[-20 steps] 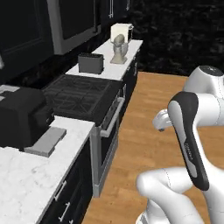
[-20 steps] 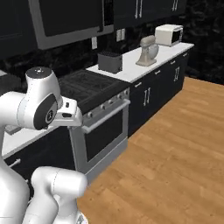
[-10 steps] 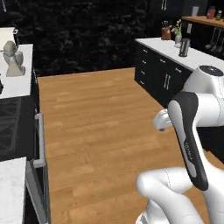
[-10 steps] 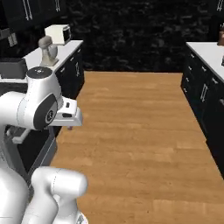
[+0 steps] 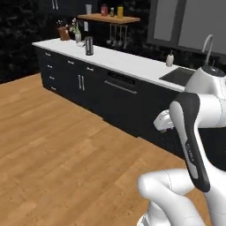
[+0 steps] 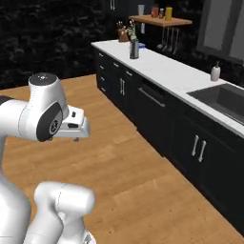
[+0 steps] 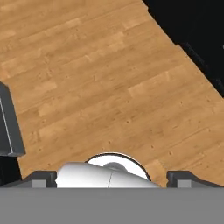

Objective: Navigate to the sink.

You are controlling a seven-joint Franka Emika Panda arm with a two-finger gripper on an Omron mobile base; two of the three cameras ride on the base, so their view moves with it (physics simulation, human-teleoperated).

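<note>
The sink (image 5: 178,76) is a dark grey basin set into the white counter at the right of the left base view, with an arched silver faucet (image 5: 206,44) behind it. In the right base view the sink (image 6: 225,99) lies at the right edge, past a white soap bottle (image 6: 216,72). My gripper (image 7: 112,178) hangs tucked in front of the arm, over the wooden floor, open with nothing between its fingertips (image 7: 43,177). It also shows as the white hand (image 6: 76,127) near my body, well short of the counter.
A long run of black cabinets (image 6: 157,112) under the white counter (image 5: 119,59) stretches from the far left to the sink. On it stand a dark cup (image 5: 89,46) and a knife block (image 5: 65,33). A wooden shelf (image 5: 106,17) carries jars. Wooden floor (image 5: 66,137) lies between me and the cabinets.
The whole picture has swung: the base turned from the stove counter, across open floor, to face the sink counter. The arm keeps the same tucked pose.
</note>
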